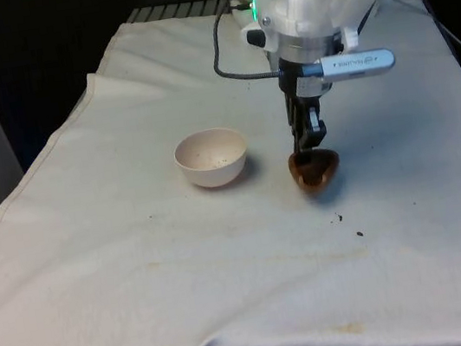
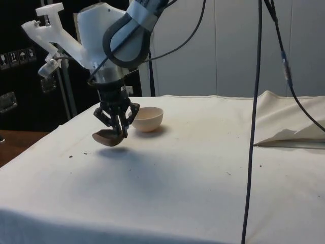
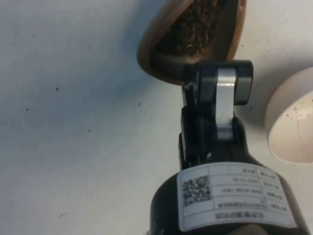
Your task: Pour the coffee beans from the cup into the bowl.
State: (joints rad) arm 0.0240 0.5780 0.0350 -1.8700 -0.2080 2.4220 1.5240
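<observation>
Right now your pincer (image 1: 309,148) is clamped on the rim of the brown cup (image 1: 315,168), with the fingers (image 3: 217,93) pinching the cup's near wall, as the wrist view makes plain. From the side camera you see the cup (image 2: 108,138) hanging just off the worktop (image 2: 193,168), tilted slightly, with a soft shadow on the white cloth beneath it. Its coffee beans (image 3: 193,22) are inside, a dark heap lying against the inner wall in the wrist view. The pale cream bowl (image 1: 211,157) stands upright on the cloth, near the cup and on the front view's left of it, with a clear gap of bare cloth between the two. In the side view the bowl (image 2: 147,118) sits just behind the pincer (image 2: 122,129), and in the wrist view you catch a part of its rim (image 3: 293,122) beside the fingers. You can see that the bowl's inside looks bare apart from faint specks. A few dark crumbs (image 1: 349,226) lie scattered on the cloth in front of the cup, toward the camera in the front view. A black cable (image 1: 229,55) loops from the wrist down over the worktop's far part.
</observation>
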